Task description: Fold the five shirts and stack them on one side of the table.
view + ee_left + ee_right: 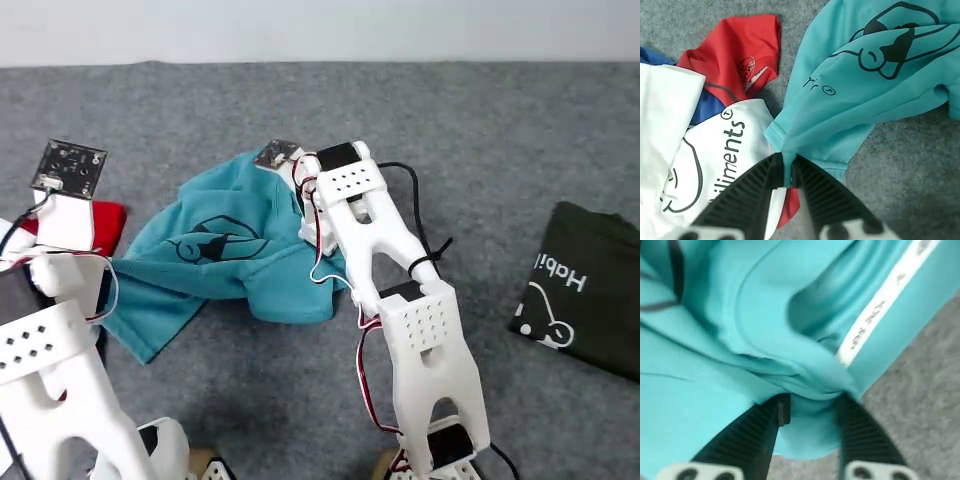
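A teal shirt [230,250] with a dark print lies crumpled mid-table, lifted at one place. My left gripper [787,167] is shut on an edge of the teal shirt [875,90] at its left side. My right gripper [810,405] is closing on a bunch of the teal shirt [740,340] near its collar tape, at the far side of the cloth in the high view. Under the left arm lie a red shirt [740,55], a white printed shirt [715,160] and a bit of a blue one [705,107]. A dark green shirt [590,290] lies folded at the right edge.
The grey table cloth [480,120] is bare along the far side and between the right arm and the dark green shirt. The red shirt [108,225] peeks out beside the left arm's wrist at the left edge.
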Controlling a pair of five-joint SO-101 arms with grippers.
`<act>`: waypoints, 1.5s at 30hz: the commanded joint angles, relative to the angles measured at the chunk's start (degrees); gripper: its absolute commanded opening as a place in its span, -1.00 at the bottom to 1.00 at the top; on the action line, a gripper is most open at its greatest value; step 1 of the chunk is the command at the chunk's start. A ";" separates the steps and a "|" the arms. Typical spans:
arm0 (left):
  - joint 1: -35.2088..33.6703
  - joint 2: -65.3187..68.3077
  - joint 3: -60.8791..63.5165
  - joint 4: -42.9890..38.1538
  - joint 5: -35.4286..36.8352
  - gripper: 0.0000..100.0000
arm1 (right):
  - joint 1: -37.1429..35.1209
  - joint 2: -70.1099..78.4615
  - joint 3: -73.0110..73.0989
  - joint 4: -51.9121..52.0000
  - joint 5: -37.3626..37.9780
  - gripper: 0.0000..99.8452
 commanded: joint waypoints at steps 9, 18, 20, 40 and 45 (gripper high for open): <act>0.44 -0.79 -0.40 -1.14 -0.44 -0.99 | -5.76 1.54 -20.57 -3.12 1.67 -0.91; 0.44 -1.05 -0.40 -0.79 -0.44 -0.99 | -4.97 2.51 -28.84 14.64 1.49 -0.91; 0.44 -0.88 -0.40 -0.97 -0.44 -0.99 | -3.21 2.51 -27.87 16.31 1.49 -0.90; 0.44 -0.79 -0.22 -1.14 -0.44 -0.99 | 2.24 7.87 -14.24 14.02 -6.42 -0.53; 0.44 -0.79 -0.22 -1.05 -0.44 -0.99 | 1.98 11.30 -14.95 10.24 -5.80 -0.78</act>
